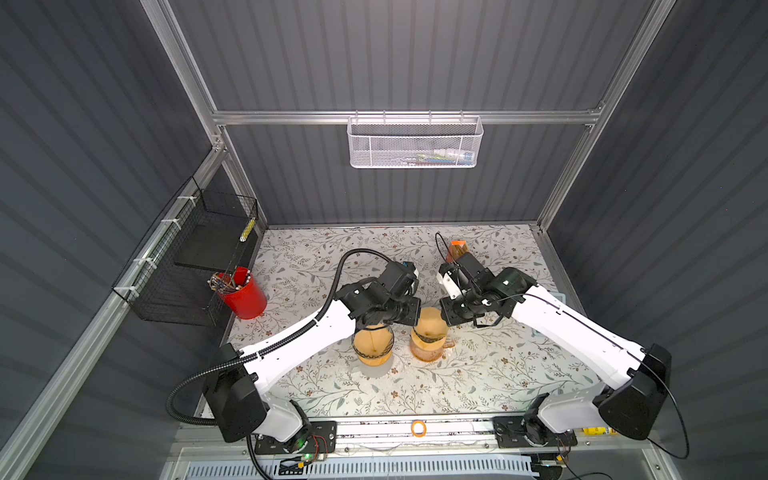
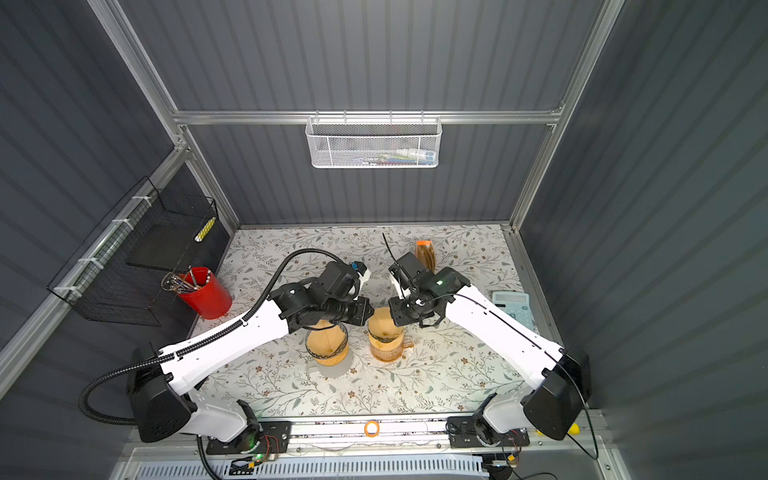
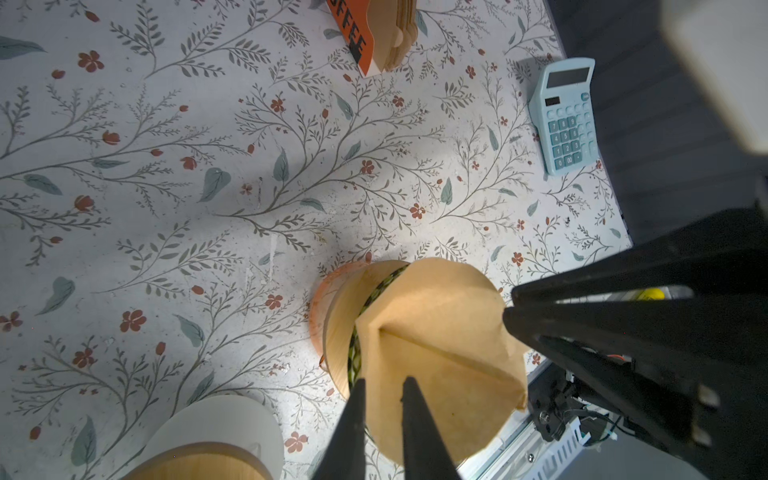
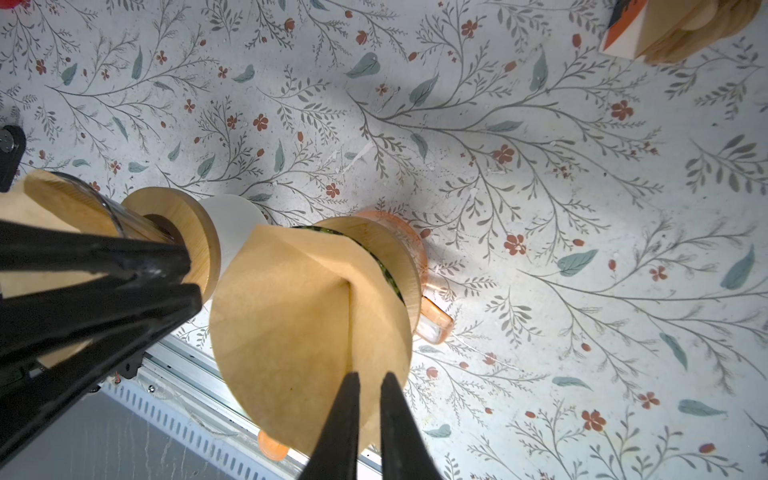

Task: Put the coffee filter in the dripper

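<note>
Floral table (image 1: 457,382), red cup (image 1: 245,299), white mug (image 3: 220,419), orange mug (image 4: 432,320), filter pack (image 3: 374,33), calc (image 3: 567,116)

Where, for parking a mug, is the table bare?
Bare: the front strip between orange glass mug and front rail; back left between red pen cup and coffee filter pack. Crowded: the centre, where left gripper and right gripper meet.

the filter (image 1: 430,316) sits on the dripper (image 1: 428,338), seemingly loosely, right of a second dripper (image 1: 372,345).

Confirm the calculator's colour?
The calculator is light blue with darker teal keys. It shows best in the left wrist view.
</note>
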`<state>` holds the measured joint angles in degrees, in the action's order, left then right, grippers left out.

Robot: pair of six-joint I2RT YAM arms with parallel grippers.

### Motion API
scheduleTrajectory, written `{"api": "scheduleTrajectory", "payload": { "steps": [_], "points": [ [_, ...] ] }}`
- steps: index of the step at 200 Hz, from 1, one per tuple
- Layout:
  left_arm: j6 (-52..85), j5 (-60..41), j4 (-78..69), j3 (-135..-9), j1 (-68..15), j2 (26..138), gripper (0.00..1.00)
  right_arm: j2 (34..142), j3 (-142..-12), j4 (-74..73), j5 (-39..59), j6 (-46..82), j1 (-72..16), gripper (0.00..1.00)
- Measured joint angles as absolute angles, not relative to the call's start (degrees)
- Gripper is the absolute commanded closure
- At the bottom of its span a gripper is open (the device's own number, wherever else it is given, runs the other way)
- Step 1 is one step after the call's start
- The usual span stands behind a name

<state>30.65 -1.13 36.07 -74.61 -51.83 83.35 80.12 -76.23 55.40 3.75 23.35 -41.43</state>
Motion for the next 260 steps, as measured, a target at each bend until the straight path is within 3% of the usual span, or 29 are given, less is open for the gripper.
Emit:
{"api": "scheduleTrajectory", "payload": {
  "steps": [27,51,60,62,67,70,73,174,213,260],
  "points": [
    [30.24,2.39,36.34,-77.38,-51.83,82.74,0.60,78.56,-77.38,55.29,3.14,23.38,-40.64,0.82],
    [29.69,5.39,36.38,-81.54,-51.53,82.56,0.47,76.42,-78.87,55.24,2.31,22.98,-38.83,0.71],
    [29.30,6.50,36.34,-83.20,-51.09,82.50,0.39,75.64,-79.40,54.94,1.87,22.81,-37.87,0.55],
    [28.97,6.76,36.34,-83.55,-50.94,82.48,0.32,75.42,-79.48,54.87,1.76,23.09,-37.56,0.51],
    [29.08,7.22,36.29,-84.25,-50.74,82.37,0.04,75.02,-79.75,54.70,1.48,22.57,-36.95,0.26],
    [28.75,7.46,36.32,-84.58,-50.52,82.30,0.01,74.76,-79.85,54.52,1.32,22.59,-36.56,0.05],
    [28.91,7.73,36.29,-84.90,-50.28,82.19,0.00,74.52,-79.92,54.39,1.21,22.33,-36.21,0.01],
    [24.32,12.60,38.50,-87.74,-30.59,77.06,0.00,67.72,-76.93,47.20,-2.44,18.81,-20.34,0.01],
    [23.42,12.67,37.69,-84.36,-19.25,74.28,0.00,64.82,-70.00,41.85,-3.36,17.87,-12.56,0.01],
    [22.37,13.10,34.44,-76.09,-11.81,73.08,0.00,61.32,-57.36,31.94,-5.80,17.58,-6.74,0.01]
  ]
}}
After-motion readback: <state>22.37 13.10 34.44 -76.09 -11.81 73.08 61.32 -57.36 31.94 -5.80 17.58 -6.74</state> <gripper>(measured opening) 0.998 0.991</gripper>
